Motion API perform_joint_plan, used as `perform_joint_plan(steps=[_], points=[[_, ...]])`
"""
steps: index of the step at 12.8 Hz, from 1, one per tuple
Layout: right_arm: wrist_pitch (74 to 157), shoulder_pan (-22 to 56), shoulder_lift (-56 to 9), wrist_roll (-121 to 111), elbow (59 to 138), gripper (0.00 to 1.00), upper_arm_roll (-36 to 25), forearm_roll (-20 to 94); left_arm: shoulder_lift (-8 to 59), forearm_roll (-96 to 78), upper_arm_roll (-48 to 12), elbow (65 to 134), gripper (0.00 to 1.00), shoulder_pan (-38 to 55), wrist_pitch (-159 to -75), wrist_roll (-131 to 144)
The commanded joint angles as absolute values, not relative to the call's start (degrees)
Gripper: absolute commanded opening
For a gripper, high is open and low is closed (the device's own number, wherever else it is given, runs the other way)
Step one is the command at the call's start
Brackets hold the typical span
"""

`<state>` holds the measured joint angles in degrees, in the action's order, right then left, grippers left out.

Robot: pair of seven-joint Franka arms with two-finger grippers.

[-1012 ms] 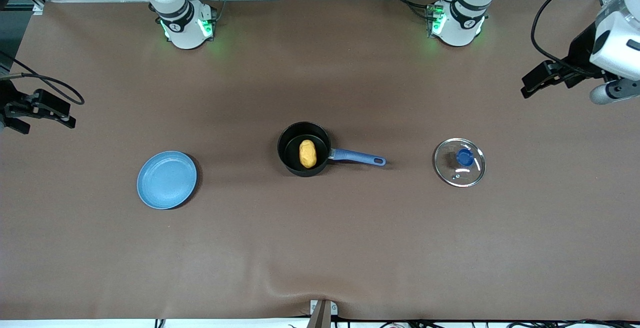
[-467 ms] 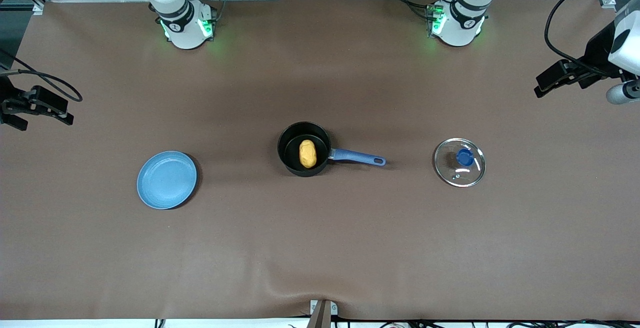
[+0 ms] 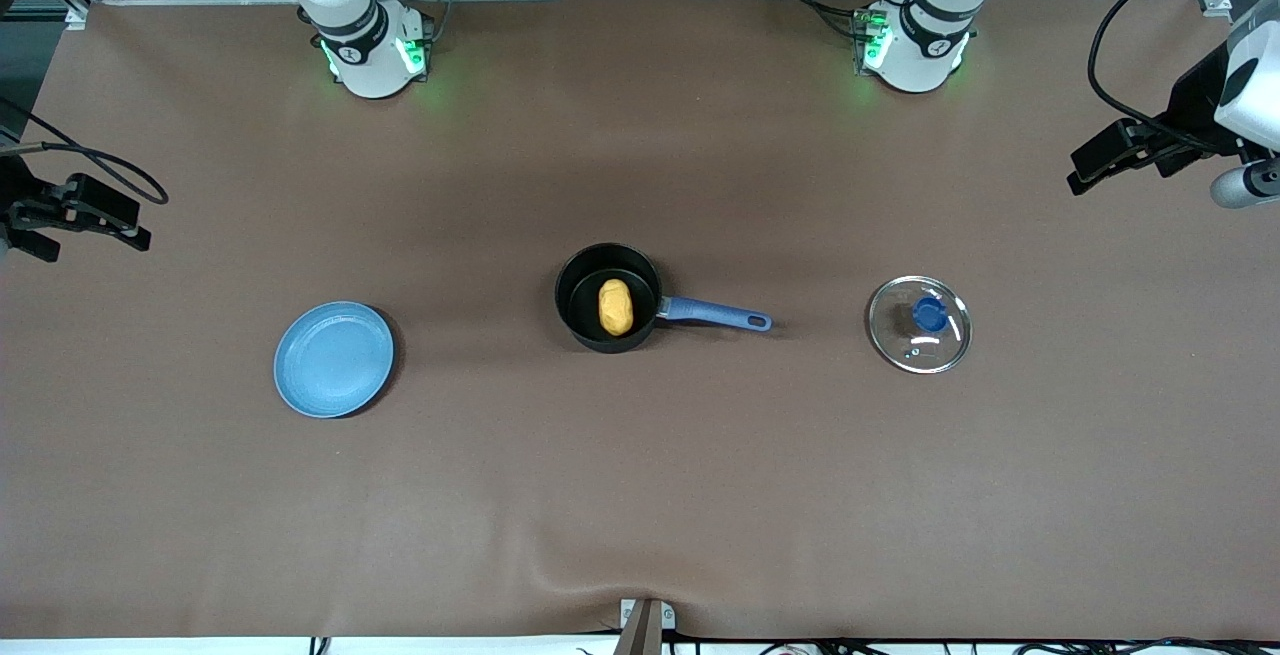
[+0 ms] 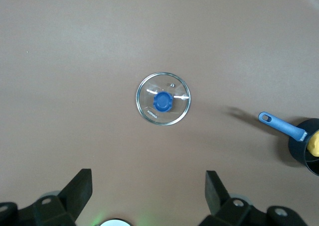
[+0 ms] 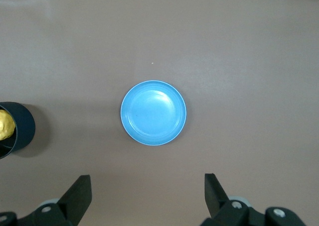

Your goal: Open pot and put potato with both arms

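Both steps look finished: pot open, potato inside.

The potato [image 3: 615, 306] lies in the pot [image 3: 607, 297]; its glass lid [image 3: 919, 324] rests well apart toward the left arm's end. The left gripper [image 4: 148, 193] above the lid and the right gripper [image 5: 148, 193] above the blue plate [image 5: 153, 113] hang spread wide, empty.

Both arms wait raised at the table's ends, the left gripper [image 4: 148, 191] and right gripper [image 5: 148, 193] each with fingers spread wide.

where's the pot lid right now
The lid lies flat on the table, knob up, toward the left arm's end, apart from the pot, whose blue handle points at it.
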<state>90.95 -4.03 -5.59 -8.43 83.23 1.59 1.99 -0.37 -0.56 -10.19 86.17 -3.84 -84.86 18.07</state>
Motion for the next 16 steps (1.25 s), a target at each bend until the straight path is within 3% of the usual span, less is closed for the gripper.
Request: perform_joint_plan(steps=[1,6,10,16], points=[[91.41,-5.19,-3.69,-9.23,85.25,1.00,2.37,1.41,-1.67,-1.49,-10.55,86.75,1.00,-4.75,-84.46,17.14],[91.41,-5.19,-3.60,-9.23,85.25,1.00,2.37,1.41,-2.02,-1.23,-10.20,87.36,1.00,-4.31,-83.85,16.88],[91.49,-5.19,-3.60,-9.23,85.52,1.00,2.37,1.41,-2.81,-0.79,-4.49,88.76,1.00,2.37,-83.93,13.54],[91.49,-5.36,-3.60,-9.32,85.61,1.00,2.37,1.58,-2.02,0.17,-4.31,87.80,1.00,2.02,-84.20,10.46]])
